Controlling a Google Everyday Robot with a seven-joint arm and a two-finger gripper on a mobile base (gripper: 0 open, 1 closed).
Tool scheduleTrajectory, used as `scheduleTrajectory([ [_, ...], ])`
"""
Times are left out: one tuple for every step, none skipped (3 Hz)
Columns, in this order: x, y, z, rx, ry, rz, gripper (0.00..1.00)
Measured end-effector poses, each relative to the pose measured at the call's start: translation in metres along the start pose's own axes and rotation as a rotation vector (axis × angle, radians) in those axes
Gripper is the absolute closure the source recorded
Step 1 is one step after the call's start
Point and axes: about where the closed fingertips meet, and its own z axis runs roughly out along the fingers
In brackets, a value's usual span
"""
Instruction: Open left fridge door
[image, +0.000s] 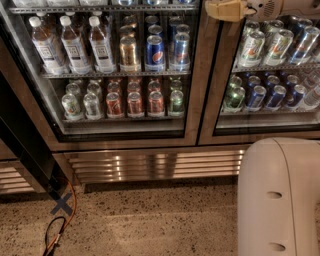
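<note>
Nearest, lower right: one white robot body (280, 200) on a speckled stone floor (150, 220); one orange cable (71, 205) lies lower left. Behind: one ribbed steel grille (155, 165) runs under two glass doors. The left fridge door (125, 141), centre-left, is shut, fronting three bottles (75, 45) and cans (155, 52); the right door (225, 75) fronts cans only. Farthest, top: one gripper (220, 10) at the frame between the doors; whether it is wide or narrow cannot be told

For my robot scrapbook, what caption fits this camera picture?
End effector hovers high by the shut left fridge door, drinks lined up inside.
</note>
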Motion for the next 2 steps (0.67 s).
scheduleTrajectory([
  [-0.0002,-0.0001,-0.0001,0.001,0.000,0.000,0.35],
  [-0.0002,0.0003,-0.0009,0.001,0.000,0.000,0.11],
])
